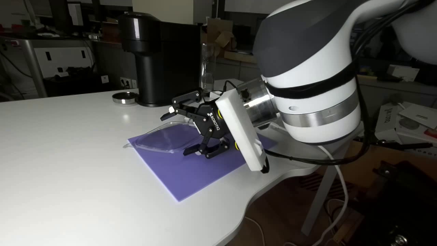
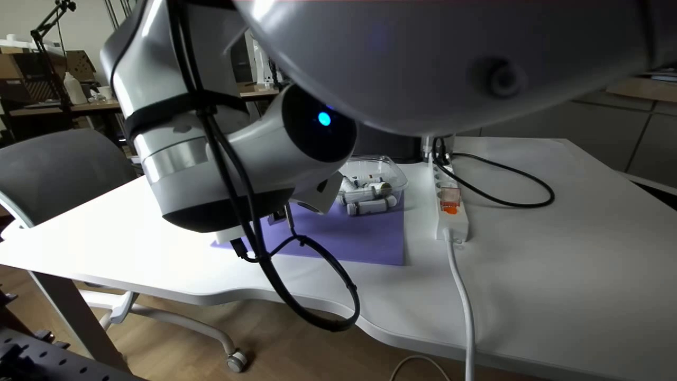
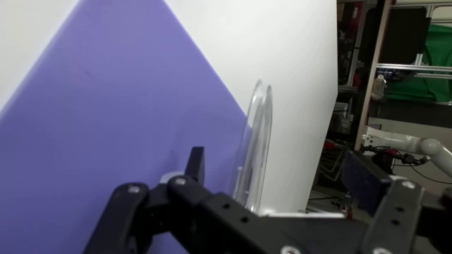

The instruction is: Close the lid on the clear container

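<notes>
The lid [image 1: 167, 136], thin and see-through, is over the purple mat in an exterior view, its far end passing the mat's edge. In the wrist view the lid [image 3: 257, 151] shows nearly edge-on between my two fingers, apart from both pads. My gripper [image 1: 178, 133] is tilted low over the mat; its open fingers [image 3: 279, 171] also show in the wrist view. The clear container [image 2: 398, 175] stands on the mat in an exterior view, with several white and grey cylinders in it. The arm hides its left part there. I cannot tell whether lid and container are joined.
The purple mat [image 1: 184, 177] lies on the white table [image 1: 85, 188] near its curved edge. A black coffee machine [image 1: 170, 61] and a metal ring [image 1: 125, 98] stand behind. A white power strip [image 2: 449, 206] with a black cable [image 2: 508, 203] lies beside the mat.
</notes>
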Controlling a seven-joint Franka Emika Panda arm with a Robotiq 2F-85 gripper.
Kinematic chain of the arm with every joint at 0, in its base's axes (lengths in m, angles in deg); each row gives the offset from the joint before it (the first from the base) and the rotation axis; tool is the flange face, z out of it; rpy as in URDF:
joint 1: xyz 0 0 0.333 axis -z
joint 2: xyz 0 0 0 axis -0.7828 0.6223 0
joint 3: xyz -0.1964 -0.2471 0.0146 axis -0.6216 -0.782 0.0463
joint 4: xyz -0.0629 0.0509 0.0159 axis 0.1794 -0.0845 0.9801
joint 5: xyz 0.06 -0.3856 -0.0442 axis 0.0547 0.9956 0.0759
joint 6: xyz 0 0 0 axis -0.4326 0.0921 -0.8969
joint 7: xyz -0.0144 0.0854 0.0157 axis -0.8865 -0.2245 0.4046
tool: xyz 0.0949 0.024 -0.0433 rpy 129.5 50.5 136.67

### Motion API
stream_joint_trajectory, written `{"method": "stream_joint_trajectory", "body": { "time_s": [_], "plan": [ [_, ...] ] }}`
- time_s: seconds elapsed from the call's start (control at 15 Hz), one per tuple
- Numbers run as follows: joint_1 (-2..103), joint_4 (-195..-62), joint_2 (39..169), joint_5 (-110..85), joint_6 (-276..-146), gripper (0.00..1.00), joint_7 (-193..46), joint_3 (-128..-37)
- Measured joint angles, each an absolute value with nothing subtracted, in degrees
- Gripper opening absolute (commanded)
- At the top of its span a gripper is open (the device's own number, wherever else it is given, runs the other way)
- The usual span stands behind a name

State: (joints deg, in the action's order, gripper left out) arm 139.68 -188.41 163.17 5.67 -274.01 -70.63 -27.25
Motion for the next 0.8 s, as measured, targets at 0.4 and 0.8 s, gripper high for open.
{"method": "stream_joint_trajectory", "body": {
  "time_s": [0.4, 0.8],
  "plan": [
    [144.1, -189.2, 166.0, 7.3, -274.0, 1.0, -68.0, -26.0],
    [146.6, -189.3, 163.4, 5.3, -274.1, 1.0, -67.9, -23.3]
  ]
}}
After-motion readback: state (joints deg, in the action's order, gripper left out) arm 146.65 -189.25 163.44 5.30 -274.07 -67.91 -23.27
